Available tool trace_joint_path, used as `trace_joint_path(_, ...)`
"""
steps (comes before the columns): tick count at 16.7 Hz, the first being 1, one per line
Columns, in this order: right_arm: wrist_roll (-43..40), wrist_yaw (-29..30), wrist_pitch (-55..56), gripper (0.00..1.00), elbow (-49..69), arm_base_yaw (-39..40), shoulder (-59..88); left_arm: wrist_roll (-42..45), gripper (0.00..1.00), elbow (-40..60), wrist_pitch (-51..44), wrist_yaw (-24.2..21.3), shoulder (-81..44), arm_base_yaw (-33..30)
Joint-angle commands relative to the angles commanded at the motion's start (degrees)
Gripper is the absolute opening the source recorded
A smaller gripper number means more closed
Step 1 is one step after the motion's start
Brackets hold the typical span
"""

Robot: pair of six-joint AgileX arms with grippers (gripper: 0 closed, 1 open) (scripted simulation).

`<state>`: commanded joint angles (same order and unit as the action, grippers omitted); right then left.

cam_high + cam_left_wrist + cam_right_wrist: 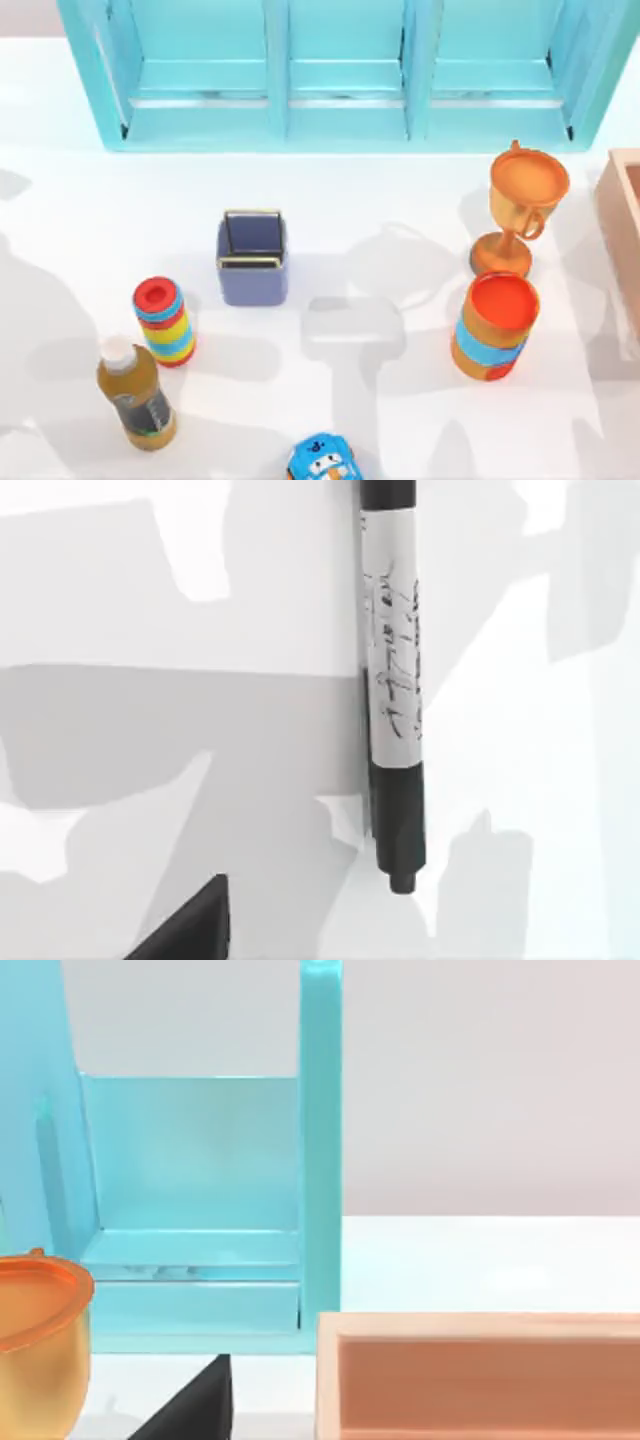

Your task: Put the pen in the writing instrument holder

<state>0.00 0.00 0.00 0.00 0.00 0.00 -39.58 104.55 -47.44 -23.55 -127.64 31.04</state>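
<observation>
A white table (400, 250) filled the scene you were watching, with a row of turquoise shelf compartments (345, 70) standing along its far edge. Near the middle, a little toward the left side, stood the writing instrument holder (252, 258), a square periwinkle-blue cup with a thin metallic rim, upright and with nothing seen inside it. In front of it and to its left you had a striped cylinder with a red top (165, 322), and nearer still a bottle of amber liquid with a white cap (135, 392). A blue toy car (324, 462) sat at the near edge. On the right side, an orange trophy cup (520, 210) stood just behind an orange can with a blue band (495, 325), the two close together, and a peach-coloured wooden box (622, 225) lay at the right edge.

Your left wrist camera looked down on the pen (392, 690), lying flat on the white surface: a white barrel with dark scribbled lettering and black ends. A dark finger of the left gripper (190, 925) showed in the corner, apart from the pen; how wide it stood you could not tell.

The right gripper (195, 1405) showed as a dark fingertip near the trophy cup, the box and the shelf; its opening could not be told either.
</observation>
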Motion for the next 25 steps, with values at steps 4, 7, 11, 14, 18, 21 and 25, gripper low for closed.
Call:
trace_joint_path(4,0.00,0.00,0.00,1.00,0.00,0.00,0.00,-1.54,1.00,3.84,-1.84,-0.91,-4.65,1.20)
trace_joint_path(7,0.00,0.00,0.00,1.00,0.00,0.00,0.00,-1.54,1.00,3.84,-1.84,-0.91,-4.65,1.20)
trace_joint_path(11,0.00,0.00,0.00,1.00,0.00,0.00,0.00,-2.54,1.00,4.19,0.49,-0.68,-6.92,0.27)
trace_joint_path(14,0.00,0.00,0.00,1.00,0.00,0.00,0.00,-4.47,1.00,5.26,5.72,-0.17,-12.44,-1.67)
trace_joint_path(18,0.00,0.00,0.00,1.00,0.00,0.00,0.00,-6.32,1.00,5.97,10.54,0.34,-17.24,-3.51)
trace_joint_path(21,0.00,0.00,0.00,1.00,0.00,0.00,0.00,-6.32,1.00,5.97,10.54,0.34,-17.24,-3.51)
trace_joint_path(25,0.00,0.00,0.00,1.00,0.00,0.00,0.00,-6.32,0.70,5.97,10.54,0.34,-17.24,-3.51)
